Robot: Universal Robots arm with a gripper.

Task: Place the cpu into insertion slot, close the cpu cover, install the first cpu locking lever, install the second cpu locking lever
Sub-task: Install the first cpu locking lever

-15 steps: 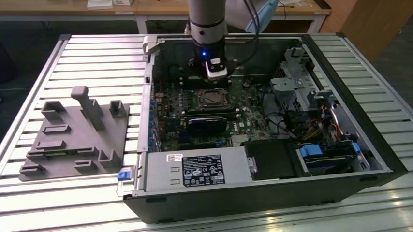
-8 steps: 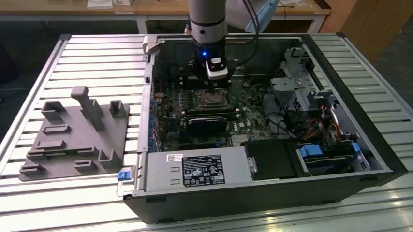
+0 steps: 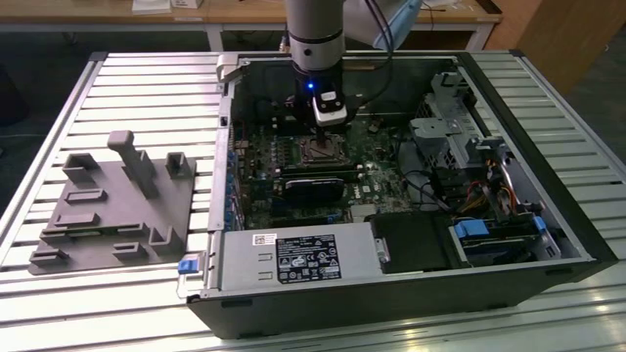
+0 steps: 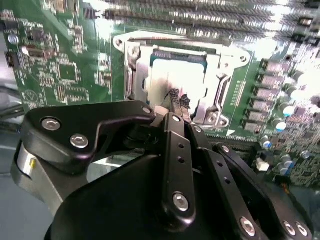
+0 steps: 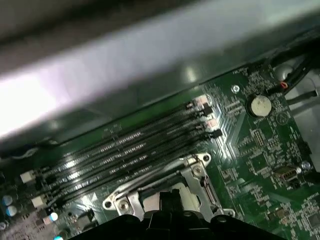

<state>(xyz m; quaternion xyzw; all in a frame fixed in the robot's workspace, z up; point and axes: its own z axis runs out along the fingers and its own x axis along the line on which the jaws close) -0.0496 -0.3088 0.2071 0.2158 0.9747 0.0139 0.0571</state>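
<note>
Inside the open computer case, my gripper point(image 3: 328, 130) hangs just over the insertion slot point(image 3: 318, 150) on the green board. In the second wrist view the cpu point(image 4: 170, 72) lies in the slot, its pale metal top showing through the window of the cpu cover point(image 4: 227, 65). The cover lies flat over it. My gripper point(image 4: 179, 100) is shut, with its two tips pressed together and nothing between them, low over the near edge of the cpu. In the first wrist view the cover point(image 5: 192, 172) shows just beyond the gripper's black body. In the second wrist view a locking lever lies down along the cover's right side.
A black-labelled power supply box point(image 3: 298, 257) sits at the case's front, and a black block point(image 3: 313, 183) lies between it and the slot. Memory slots point(image 5: 135, 145) and a coin battery point(image 5: 260, 105) flank the socket. Drive cages and cables point(image 3: 470, 147) fill the exterior view's right. A grey fixture point(image 3: 113, 202) lies outside.
</note>
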